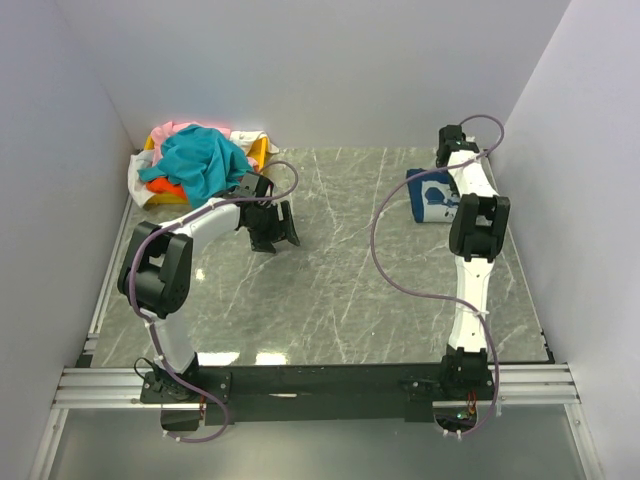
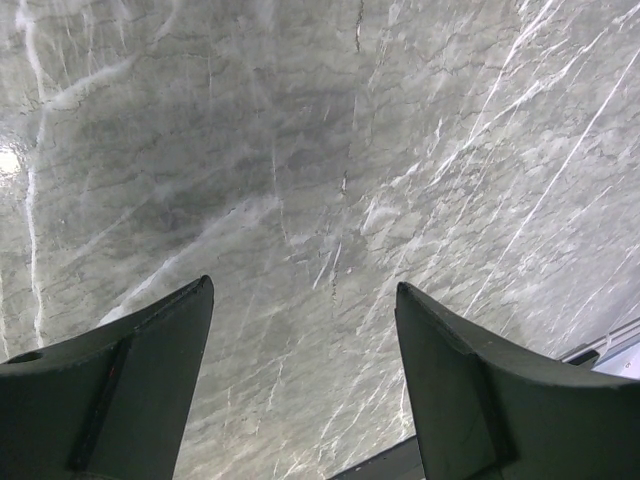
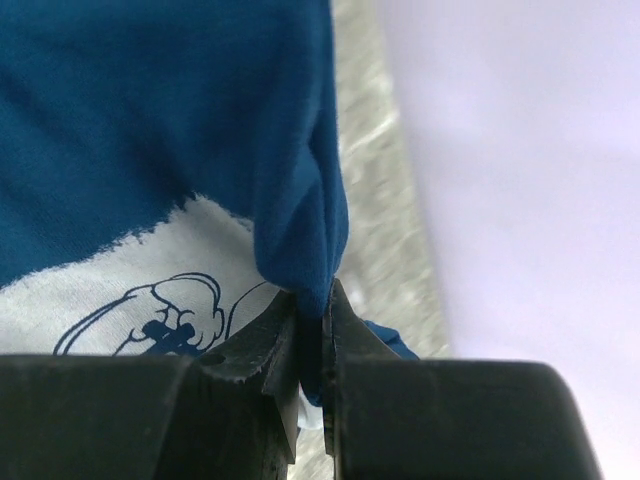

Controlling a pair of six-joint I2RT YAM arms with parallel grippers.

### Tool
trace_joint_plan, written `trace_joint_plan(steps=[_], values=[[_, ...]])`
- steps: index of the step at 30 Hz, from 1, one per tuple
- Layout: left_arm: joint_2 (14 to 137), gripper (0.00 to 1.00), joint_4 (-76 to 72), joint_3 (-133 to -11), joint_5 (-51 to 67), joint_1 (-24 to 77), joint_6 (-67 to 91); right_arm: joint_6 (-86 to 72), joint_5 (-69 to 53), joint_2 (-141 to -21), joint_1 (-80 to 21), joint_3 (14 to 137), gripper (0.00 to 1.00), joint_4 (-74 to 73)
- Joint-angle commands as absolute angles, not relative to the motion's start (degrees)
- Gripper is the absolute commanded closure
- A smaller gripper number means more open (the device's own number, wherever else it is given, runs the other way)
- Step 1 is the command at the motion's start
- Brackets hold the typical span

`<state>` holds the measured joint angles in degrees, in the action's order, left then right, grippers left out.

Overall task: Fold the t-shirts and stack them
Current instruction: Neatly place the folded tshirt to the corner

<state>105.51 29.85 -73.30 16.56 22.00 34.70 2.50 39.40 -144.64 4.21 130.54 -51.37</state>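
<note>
While the right gripper (image 3: 322, 312) pinches a fold of the navy blue cotton t-shirt (image 3: 150, 120) by the grey marble table's (image 1: 340, 300) right edge, likely to straighten it, the left gripper (image 2: 302, 290) hovers spread.

The left hand (image 2: 303, 292) hangs over the worktop (image 2: 300, 150), its jaws spread wide. Its two dark fingers (image 2: 120, 380) rise from the lower corners of the view, well apart, with grey marble showing between them. The stone is veined with white streaks, and a bright glare sits at the left edge. A dark strip (image 2: 380, 462) shows at the bottom. At the lower right is a pale sliver, too small to make out.
</note>
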Motion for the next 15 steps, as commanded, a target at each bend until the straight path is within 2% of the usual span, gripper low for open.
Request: trace_joint_plan(steps=[1,10,14,15], values=[[103.45,0.21,30.23,-73.39,15.64,21.97,34.63,4.3,46.49,-145.28,5.01,134.99,1.0,-44.92],[104.15,0.21,30.23,-73.83,15.56,21.97,34.45,4.13,50.89,-144.84,5.36,135.62,0.98,-41.22],[103.71,0.21,30.15,-73.48,15.38,21.97,34.45,2.12,50.71,-144.32,5.36,135.27,0.68,-41.57],[103.54,0.21,29.89,-73.13,15.21,21.97,34.45,1.67,50.63,-144.06,5.36,134.39,0.66,-41.66]])
